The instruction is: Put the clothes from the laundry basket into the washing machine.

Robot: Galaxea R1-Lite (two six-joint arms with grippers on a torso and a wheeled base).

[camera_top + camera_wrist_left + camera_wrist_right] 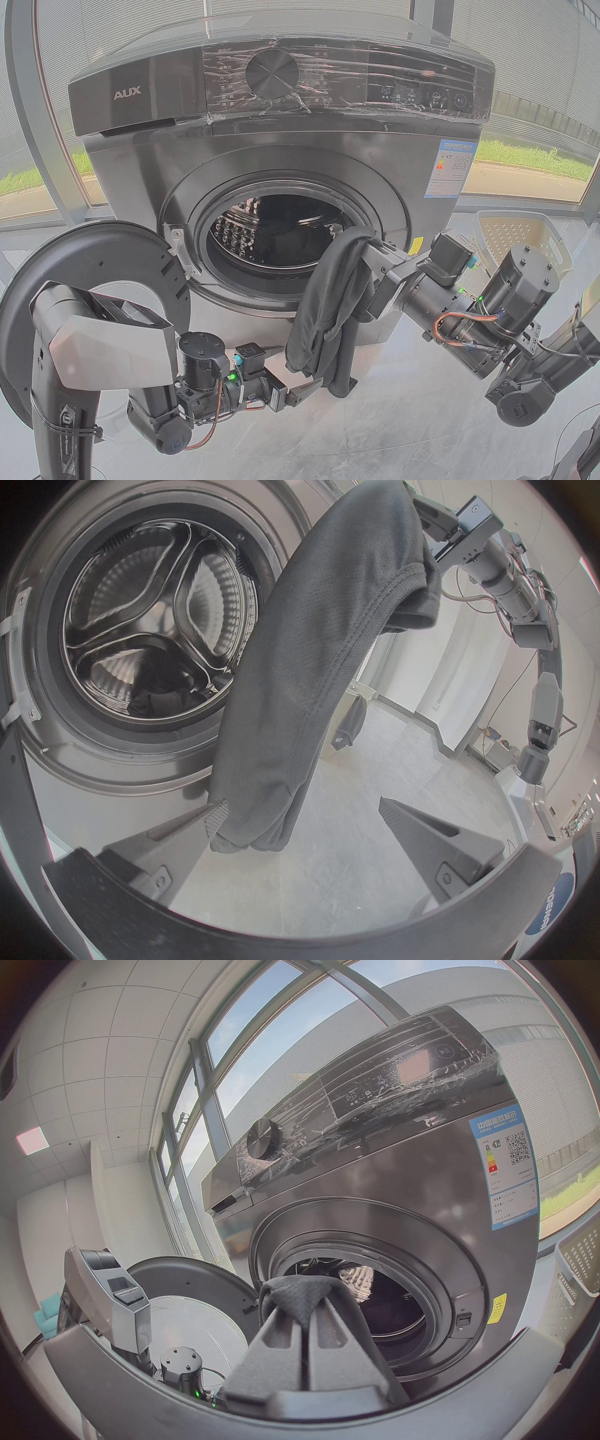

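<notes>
Washing machine [281,156]: grey front-loader, its round opening [275,240] uncovered and the steel drum [156,624] visible inside.
Door [94,275]: swung fully open, standing to the robot's left of the opening.
Dark garment [331,312]: hangs in long folds just in front of the opening's lower right rim. Its top is level with the middle of the opening and its hem is well below the rim, clear of the floor.
Right gripper [370,249]: at the right edge of the opening, with its jaws clenched on the top fold of the dark garment. In the right wrist view the cloth bunches over the closed fingertips [294,1319].
Left gripper [310,389]: low, below and in front of the opening, with its jaws spread wide and holding nothing. In the left wrist view one fingertip [215,810] sits right against the garment's hem.
Clothing in drum [159,699]: a dark heap lying on the drum's bottom, inside the opening.
Laundry basket [531,231]: pale and perforated, on the floor to the right of the opening, beyond the right arm.
Control dial [272,74]: above the opening, under wrinkled clear film.
</notes>
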